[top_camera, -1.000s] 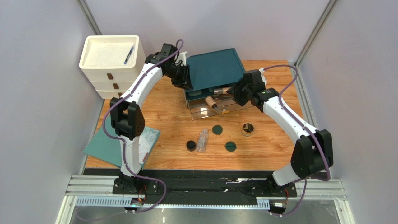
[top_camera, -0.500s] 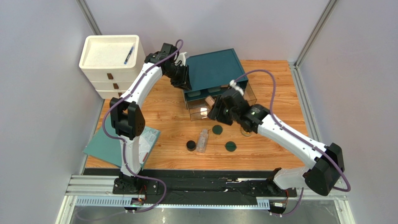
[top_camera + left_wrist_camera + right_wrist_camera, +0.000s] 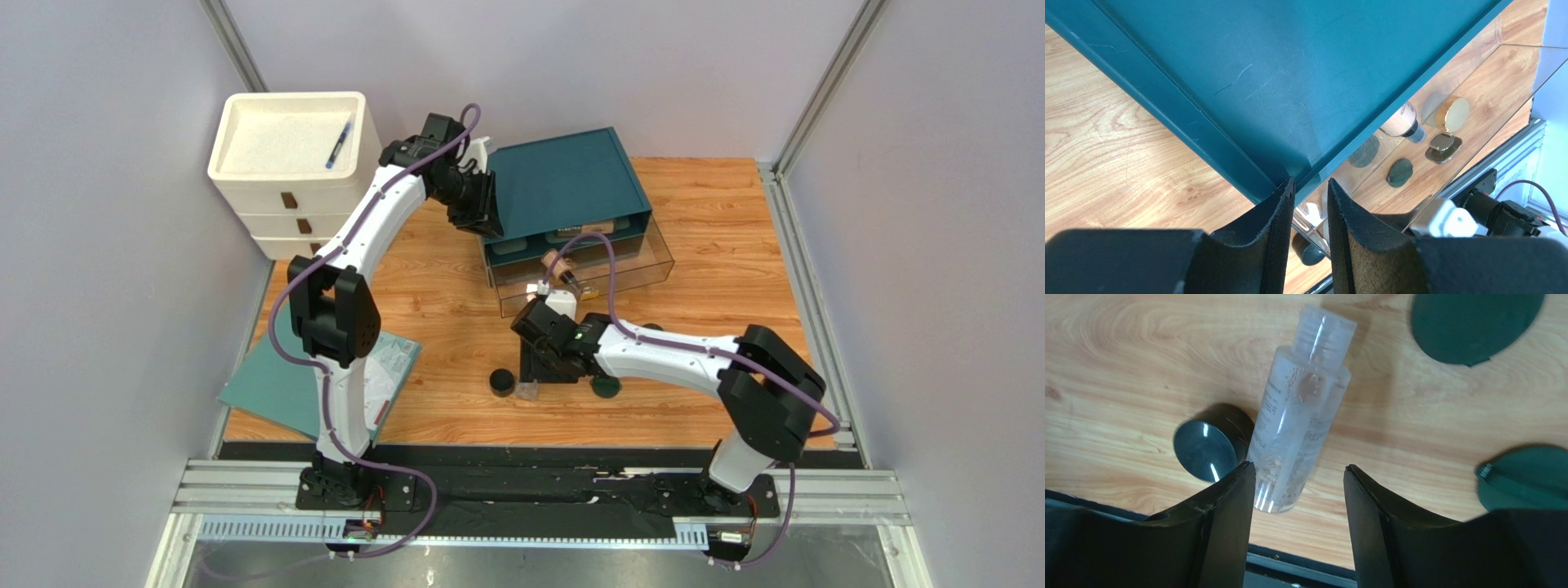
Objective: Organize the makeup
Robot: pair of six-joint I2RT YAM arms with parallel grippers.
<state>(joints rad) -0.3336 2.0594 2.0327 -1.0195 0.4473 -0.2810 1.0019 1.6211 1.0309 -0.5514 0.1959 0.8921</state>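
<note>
Upper left of the overhead view: white drawer unit point(image 3: 288, 159), blue pen point(image 3: 339, 145) in its top tray. Lower left: teal booklet point(image 3: 321, 382) flat on the wooden table point(image 3: 736, 233), partly hidden behind the left arm point(image 3: 331, 306).

Upper centre: left gripper point(image 3: 1310, 184) at the corner of the teal box point(image 3: 570, 178). Fingers nearly together, thin gap between them. Cannot tell whether pinching the box edge. Just below the box: clear drawer point(image 3: 638, 260) standing open, tan tube point(image 3: 558, 266) lying inside.

Lower centre: black jar point(image 3: 1206, 450) upright on the table, just beside the clear bottle point(image 3: 1300, 416). Bottle lying on its side, cap toward the top of the right wrist view. Right gripper point(image 3: 1300, 471) low over the bottle's base end, fingers spread wide, pinching nothing.

Right of the bottle: two dark green discs point(image 3: 1475, 324) flat on the table, one at the upper right of the wrist view, the other point(image 3: 1521, 478) at the lower right, partly cut off by the finger.
</note>
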